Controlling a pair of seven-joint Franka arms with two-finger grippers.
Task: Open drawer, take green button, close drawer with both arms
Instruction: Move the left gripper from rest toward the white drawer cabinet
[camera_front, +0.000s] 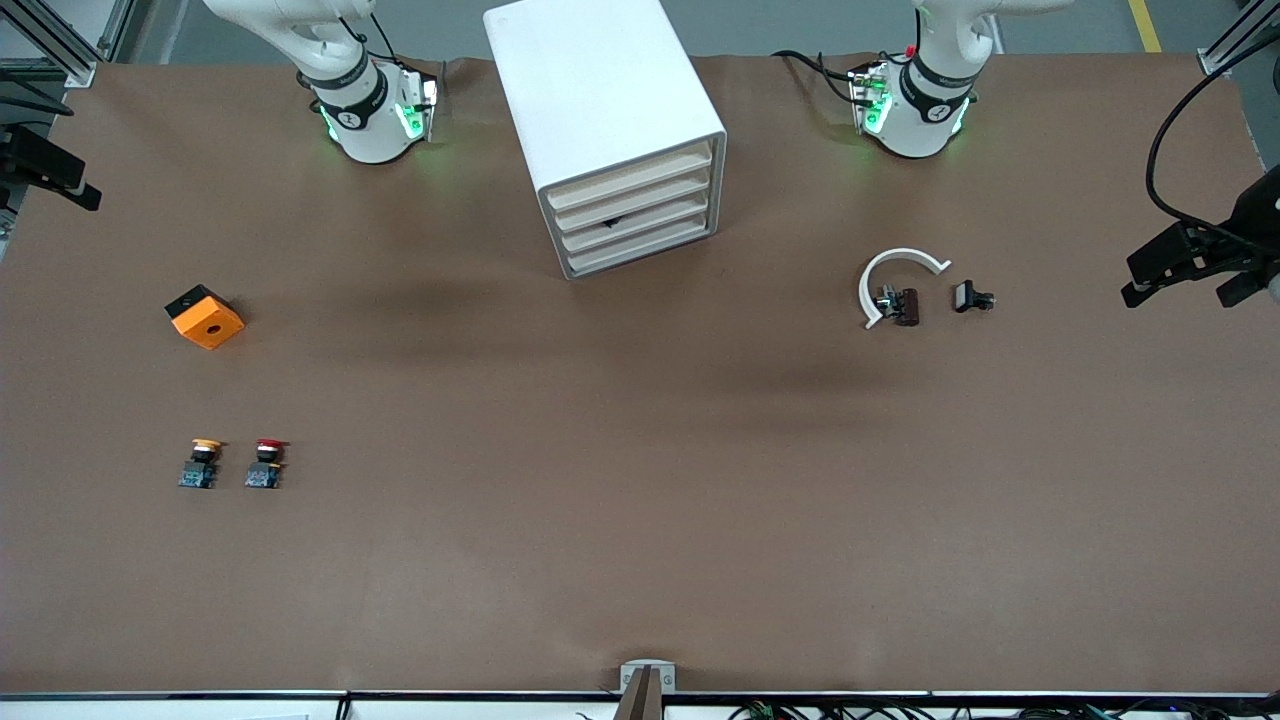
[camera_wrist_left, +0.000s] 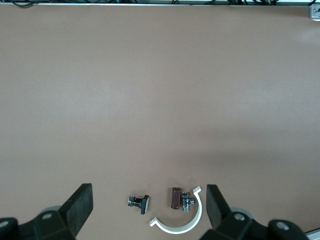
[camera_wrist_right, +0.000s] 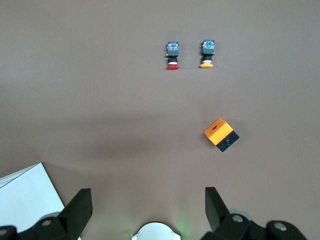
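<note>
The white cabinet (camera_front: 600, 110) stands at the back middle of the table, between the arms' bases. Its four cream-white tray drawers (camera_front: 635, 210) are all pushed in; a small dark spot shows at the third one's front. The green-capped button is hidden. Both hands are at the edges of the front view. In the left wrist view, my left gripper (camera_wrist_left: 148, 200) is open and empty, high over the small parts near its base. In the right wrist view, my right gripper (camera_wrist_right: 147, 200) is open and empty, high over its own base (camera_wrist_right: 155, 232), beside the cabinet's corner (camera_wrist_right: 25, 200).
A white curved clip (camera_front: 895, 270), a brown part (camera_front: 905, 305) and a small black part (camera_front: 970, 296) lie toward the left arm's end. An orange block (camera_front: 204, 317), a yellow-capped button (camera_front: 203, 462) and a red-capped button (camera_front: 267, 462) lie toward the right arm's end.
</note>
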